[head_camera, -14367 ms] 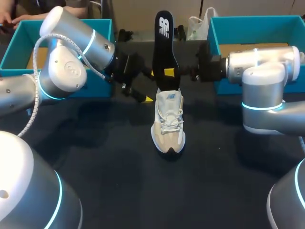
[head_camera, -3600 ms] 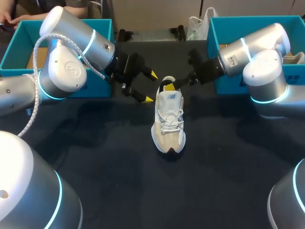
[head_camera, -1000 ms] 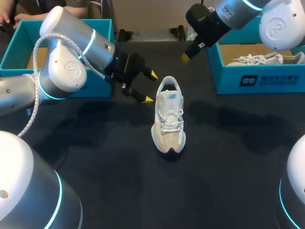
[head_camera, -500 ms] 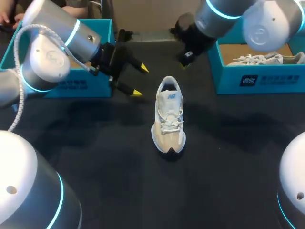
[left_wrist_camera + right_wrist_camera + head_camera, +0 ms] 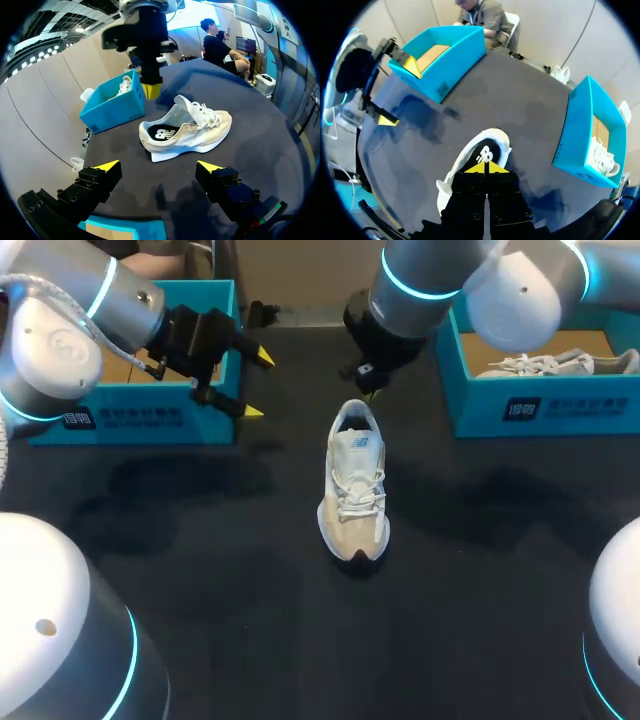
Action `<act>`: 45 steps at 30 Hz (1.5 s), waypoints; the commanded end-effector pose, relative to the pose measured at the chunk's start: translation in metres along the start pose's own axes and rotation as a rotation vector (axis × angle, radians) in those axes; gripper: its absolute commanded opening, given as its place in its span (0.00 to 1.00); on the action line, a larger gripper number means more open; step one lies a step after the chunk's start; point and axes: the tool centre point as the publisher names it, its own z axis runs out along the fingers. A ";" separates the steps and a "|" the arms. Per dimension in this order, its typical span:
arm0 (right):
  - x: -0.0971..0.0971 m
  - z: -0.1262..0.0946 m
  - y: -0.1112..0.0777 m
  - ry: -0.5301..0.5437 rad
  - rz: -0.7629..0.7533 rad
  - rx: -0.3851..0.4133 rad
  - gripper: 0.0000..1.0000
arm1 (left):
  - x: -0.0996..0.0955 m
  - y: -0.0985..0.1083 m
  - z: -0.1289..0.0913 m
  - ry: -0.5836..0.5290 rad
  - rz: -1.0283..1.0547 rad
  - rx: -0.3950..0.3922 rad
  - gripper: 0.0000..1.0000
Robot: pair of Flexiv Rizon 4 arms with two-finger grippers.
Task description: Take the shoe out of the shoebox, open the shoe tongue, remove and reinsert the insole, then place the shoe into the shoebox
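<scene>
The shoe stands on its sole in the middle of the dark table, toe toward the robot and heel toward the far side, outside both boxes. There's the insole, lying dark inside the shoe's opening and plain to see from the left wrist. The right gripper hangs just above the heel end, its yellow tips pressed together with nothing between them, and the right wrist view looks straight down past them into the shoe. Over on the other side, the left gripper hovers well apart from the shoe, beside the left shoebox, its fingers spread wide and empty. The right shoebox holds a second shoe.
</scene>
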 end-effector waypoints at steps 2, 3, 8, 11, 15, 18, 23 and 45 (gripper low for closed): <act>0.013 0.017 -0.002 -0.025 0.110 0.022 0.00 | -0.007 0.006 -0.021 -0.037 -0.024 -0.010 1.00; 0.015 0.019 -0.003 -0.031 0.131 0.019 0.00 | -0.009 0.008 -0.023 -0.051 -0.027 -0.014 1.00; 0.020 0.029 -0.010 -0.064 0.257 0.029 0.00 | -0.020 0.016 -0.030 -0.064 -0.040 -0.014 1.00; 0.025 0.034 -0.013 -0.083 0.310 0.026 0.00 | -0.023 0.019 -0.033 -0.066 -0.040 -0.014 1.00; 0.030 0.042 -0.013 -0.098 0.339 0.078 0.00 | -0.029 0.021 -0.036 -0.054 -0.028 -0.010 1.00; 0.031 0.051 -0.014 -0.087 0.370 0.067 0.00 | -0.034 0.022 -0.037 -0.053 -0.024 -0.011 1.00; 0.025 0.067 -0.015 -0.096 0.385 0.100 0.00 | -0.035 0.023 -0.038 -0.059 -0.025 -0.011 1.00; 0.022 0.115 -0.038 -0.091 0.423 0.217 0.00 | -0.035 0.023 -0.038 -0.059 -0.025 -0.011 1.00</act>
